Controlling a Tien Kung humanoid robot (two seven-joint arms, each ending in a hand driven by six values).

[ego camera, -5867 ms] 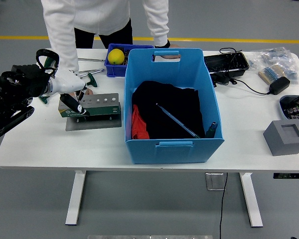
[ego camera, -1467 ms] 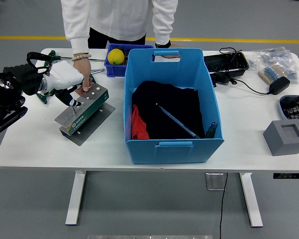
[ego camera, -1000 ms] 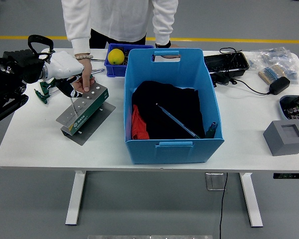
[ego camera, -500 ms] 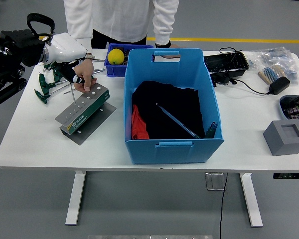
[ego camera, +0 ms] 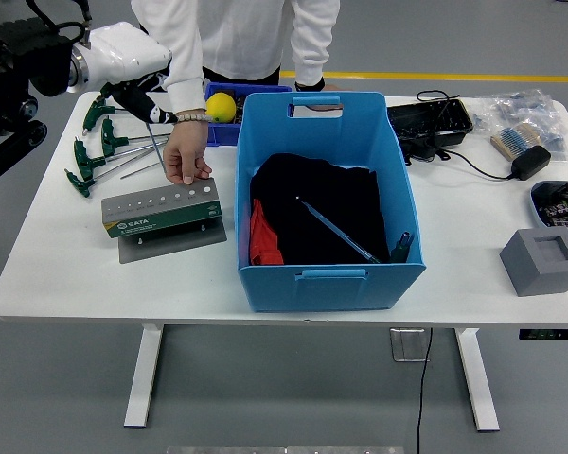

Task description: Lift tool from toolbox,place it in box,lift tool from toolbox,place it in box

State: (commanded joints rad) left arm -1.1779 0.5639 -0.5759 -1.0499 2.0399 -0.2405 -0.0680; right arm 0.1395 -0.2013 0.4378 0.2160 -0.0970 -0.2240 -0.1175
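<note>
- Left hand [ego camera: 133, 83] is gripping a tool [ego camera: 155, 147] by its handle, fingers curled around it; the thin shaft is hanging down below the hand.
- Toolbox [ego camera: 160, 208] is lying on the table [ego camera: 66, 265], below the hand and apart from the tool's tip.
- A person's hand [ego camera: 186, 161] is pressing on the toolbox's far right corner, just beside the shaft.
- Box [ego camera: 324, 199] is sitting to the hand's right, with dark cloth inside.
- Green T-handle tools [ego camera: 90, 156] are lying below the hand, to its left.

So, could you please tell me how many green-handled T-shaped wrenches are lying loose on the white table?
4, all at the far left: one nearest the far edge, one just below it, two nearest the grey-green tool holder. The person's sleeve may hide more.
</note>
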